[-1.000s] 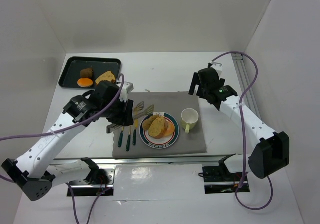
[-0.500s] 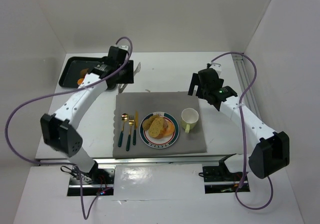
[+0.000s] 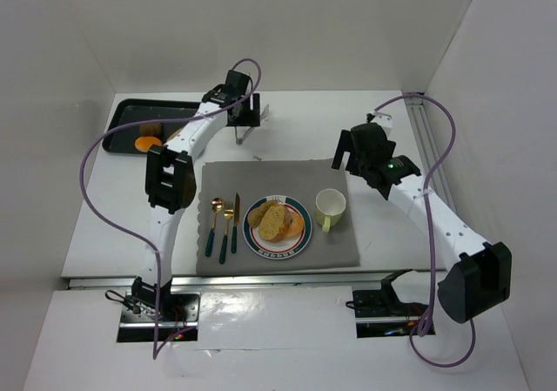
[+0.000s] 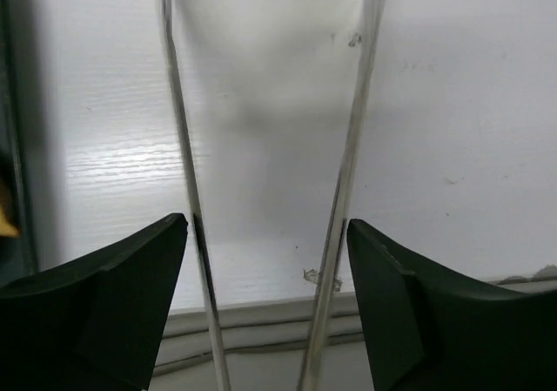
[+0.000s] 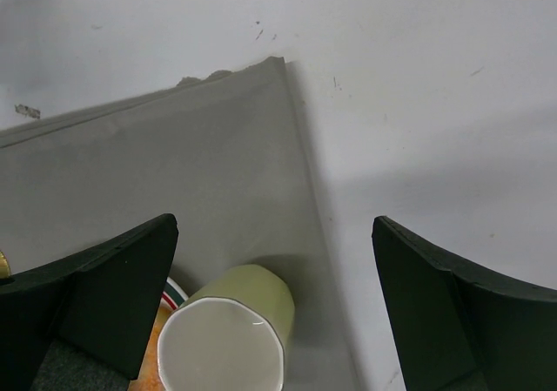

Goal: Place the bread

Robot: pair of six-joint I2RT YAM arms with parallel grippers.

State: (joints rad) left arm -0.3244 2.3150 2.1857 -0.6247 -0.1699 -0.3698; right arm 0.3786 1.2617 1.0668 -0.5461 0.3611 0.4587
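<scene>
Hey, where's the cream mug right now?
In the top view the mug stands upright on the grey mat, just right of the plate holding bread.

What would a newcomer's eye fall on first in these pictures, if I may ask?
Most likely the striped plate in the middle of the grey mat, heaped with golden bread, with a pale cup to its right and cutlery to its left. Next comes the left arm stretched far across the table, its left gripper open around metal tongs near the black tray, where an orange piece lies.
</scene>
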